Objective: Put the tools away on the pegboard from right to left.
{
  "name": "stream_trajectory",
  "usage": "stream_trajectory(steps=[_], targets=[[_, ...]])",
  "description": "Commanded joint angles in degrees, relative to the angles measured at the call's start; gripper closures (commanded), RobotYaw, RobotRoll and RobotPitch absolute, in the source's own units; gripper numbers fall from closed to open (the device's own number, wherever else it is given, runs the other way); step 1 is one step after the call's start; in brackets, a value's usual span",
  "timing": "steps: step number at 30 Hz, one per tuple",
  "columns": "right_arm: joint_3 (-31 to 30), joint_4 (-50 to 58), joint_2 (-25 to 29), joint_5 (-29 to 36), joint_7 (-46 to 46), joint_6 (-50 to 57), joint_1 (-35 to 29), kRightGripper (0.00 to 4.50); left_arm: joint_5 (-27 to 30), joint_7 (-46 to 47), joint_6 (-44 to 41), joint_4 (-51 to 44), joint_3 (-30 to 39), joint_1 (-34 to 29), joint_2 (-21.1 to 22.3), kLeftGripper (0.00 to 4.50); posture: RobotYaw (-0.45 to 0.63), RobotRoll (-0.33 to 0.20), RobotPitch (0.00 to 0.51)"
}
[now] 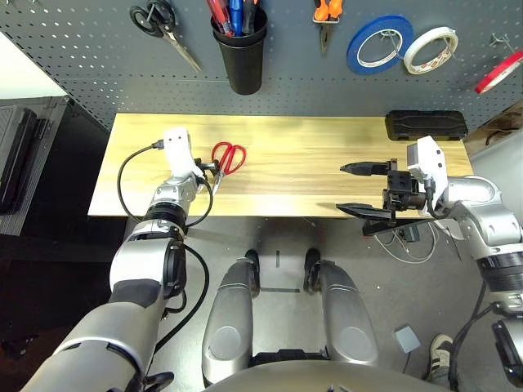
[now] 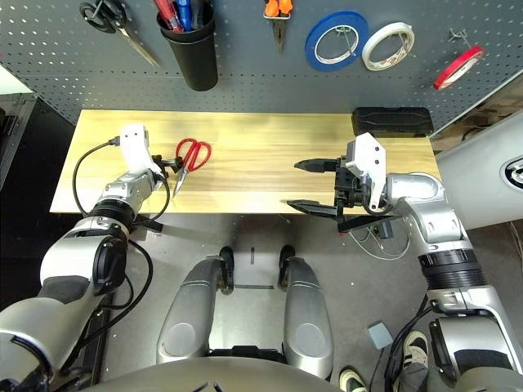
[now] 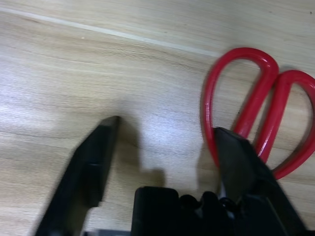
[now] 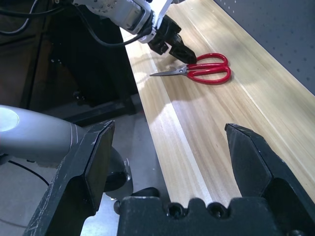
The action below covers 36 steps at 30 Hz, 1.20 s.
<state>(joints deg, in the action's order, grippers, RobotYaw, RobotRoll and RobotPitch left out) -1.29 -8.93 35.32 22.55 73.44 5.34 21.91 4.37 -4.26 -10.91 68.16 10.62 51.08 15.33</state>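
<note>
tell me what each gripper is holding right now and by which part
Nothing is held. The left gripper is open, down at the red-handled scissors on the table, one finger over a handle loop, not closed on them. The right gripper is open and empty.

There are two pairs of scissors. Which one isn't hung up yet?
The red-handled scissors. They lie flat on the wooden table beside the left gripper, while the black-handled scissors already hang on the pegboard.
</note>
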Motion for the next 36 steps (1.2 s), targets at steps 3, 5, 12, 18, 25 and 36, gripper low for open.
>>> stream_trajectory(steps=[3,5,12,18,25,36], targets=[[0.6,0.9,0.6,0.4,-0.2,0.5,-0.6,0.00,-1.7,0.9,0.7,1.4,-1.7,-1.4,-1.8,2.58,-0.11,0.000,0.370],[0.6,0.6,0.6,0.3,-0.1,0.3,-0.4,0.00,-2.0,0.8,0.8,0.9,-1.9,-1.7,-2.0,3.37,-0.11,0.000,0.366],[0.4,-1.3,0.1,-0.2,-0.1,-0.7,0.9,0.00,-1.0,0.4,0.3,-4.1,-1.5,-4.2,-1.9,4.47,-0.10,0.000,0.353],[0.8,-4.7,-0.7,0.1,0.0,-2.0,3.3,0.00,0.9,1.2,-5.6,-21.3,-0.6,-11.2,-2.0,4.47,-0.07,0.000,0.333],[2.8,-6.4,-1.6,2.4,-0.9,-0.4,6.2,0.00,2.4,2.2,-16.7,-49.1,0.8,-21.1,-1.7,4.47,-0.06,0.000,0.311],[7.1,-10.6,-2.9,5.2,0.8,-3.4,10.2,0.00,2.7,6.4,-21.0,-70.7,6.7,-26.1,-0.2,4.47,-0.04,0.000,0.273]])
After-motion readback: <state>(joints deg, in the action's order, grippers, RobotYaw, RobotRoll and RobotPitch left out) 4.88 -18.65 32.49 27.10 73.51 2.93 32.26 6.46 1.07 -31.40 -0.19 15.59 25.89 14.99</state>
